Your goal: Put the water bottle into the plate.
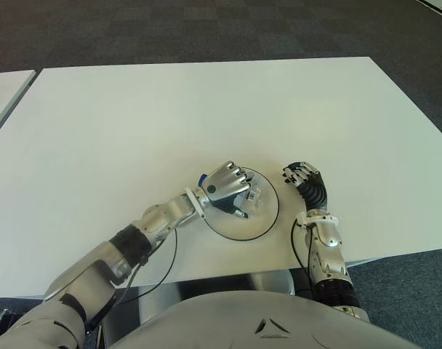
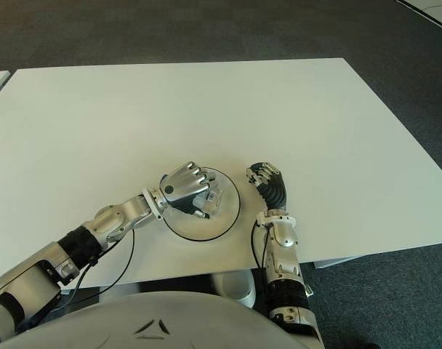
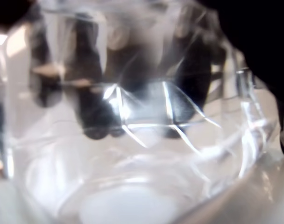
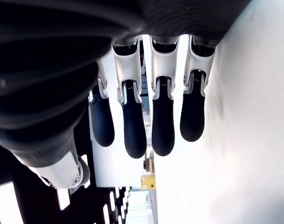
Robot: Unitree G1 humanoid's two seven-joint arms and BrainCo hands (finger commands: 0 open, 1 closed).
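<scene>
My left hand (image 1: 227, 187) is curled around the water bottle (image 1: 251, 198), holding it over the plate (image 1: 268, 218) near the front edge of the white counter (image 1: 206, 109). The wrist camera is filled with clear faceted plastic, so I think the base is at or just above the plate, though I cannot tell if it touches. It looks light, thin-walled and slick; squeezing hard would buckle it, so a mid-body hold suits best. Just right of the plate, my right hand (image 1: 306, 178) shows idle, fingers loosely curled and empty.
</scene>
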